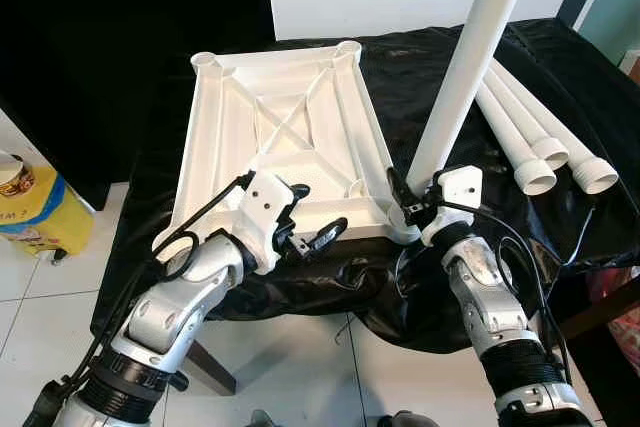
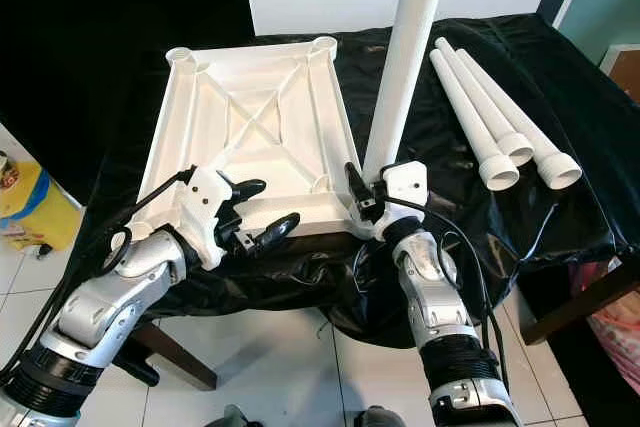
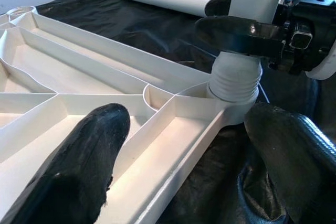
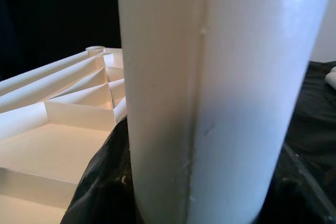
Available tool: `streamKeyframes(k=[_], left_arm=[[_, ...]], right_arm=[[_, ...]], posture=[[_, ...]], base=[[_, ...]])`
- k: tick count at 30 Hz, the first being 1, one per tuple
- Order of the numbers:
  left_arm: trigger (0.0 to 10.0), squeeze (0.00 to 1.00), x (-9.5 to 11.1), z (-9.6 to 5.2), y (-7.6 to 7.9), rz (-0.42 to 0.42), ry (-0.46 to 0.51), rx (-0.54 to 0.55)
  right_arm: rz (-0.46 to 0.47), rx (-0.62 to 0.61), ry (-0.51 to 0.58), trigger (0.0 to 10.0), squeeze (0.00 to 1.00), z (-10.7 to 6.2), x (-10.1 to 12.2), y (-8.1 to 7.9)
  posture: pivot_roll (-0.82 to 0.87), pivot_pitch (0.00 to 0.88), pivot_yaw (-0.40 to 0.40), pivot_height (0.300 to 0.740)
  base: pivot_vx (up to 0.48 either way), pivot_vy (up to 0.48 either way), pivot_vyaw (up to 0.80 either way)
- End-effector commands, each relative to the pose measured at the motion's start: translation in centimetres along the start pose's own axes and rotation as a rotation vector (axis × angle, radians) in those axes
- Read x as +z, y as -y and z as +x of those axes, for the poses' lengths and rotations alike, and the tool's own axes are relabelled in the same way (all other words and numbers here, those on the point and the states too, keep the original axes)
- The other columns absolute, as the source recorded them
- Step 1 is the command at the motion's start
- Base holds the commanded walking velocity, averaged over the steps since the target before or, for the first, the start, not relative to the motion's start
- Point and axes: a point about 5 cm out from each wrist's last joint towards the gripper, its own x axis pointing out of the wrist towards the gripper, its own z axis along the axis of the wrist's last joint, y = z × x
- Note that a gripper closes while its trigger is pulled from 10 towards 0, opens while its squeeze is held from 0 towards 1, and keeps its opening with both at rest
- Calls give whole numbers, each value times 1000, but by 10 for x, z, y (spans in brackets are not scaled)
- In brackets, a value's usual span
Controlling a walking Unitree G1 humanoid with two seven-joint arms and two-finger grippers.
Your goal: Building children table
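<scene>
Here the right end effector (image 1: 412,199) grips the white leg (image 1: 465,67) standing in the tabletop (image 1: 280,137) corner.

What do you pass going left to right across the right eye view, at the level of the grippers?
Yellow container → left gripper, open at the tabletop's near edge → right gripper, shut on the upright leg → three loose legs lying on the black cloth.

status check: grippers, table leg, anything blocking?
Right gripper shut on leg, upright in tabletop corner socket. Left gripper open at near edge. Three spare legs lie aside.
</scene>
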Motion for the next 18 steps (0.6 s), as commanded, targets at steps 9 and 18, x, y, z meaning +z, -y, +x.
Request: streamKeyframes(k=[9, 18], left_arm=[[10000, 0, 2, -1, 9, 16, 6, -207], [10000, 0, 3, -1, 8, 17, 5, -207]], right_arm=[[53, -39, -165, 10000, 0, -19, -35, -4], [10, -317, -179, 10000, 0, -15, -33, -14]], posture=[[-32, 58, 43, 740], [-28, 58, 38, 740]], base=[[0, 0, 0], [0, 0, 0]])
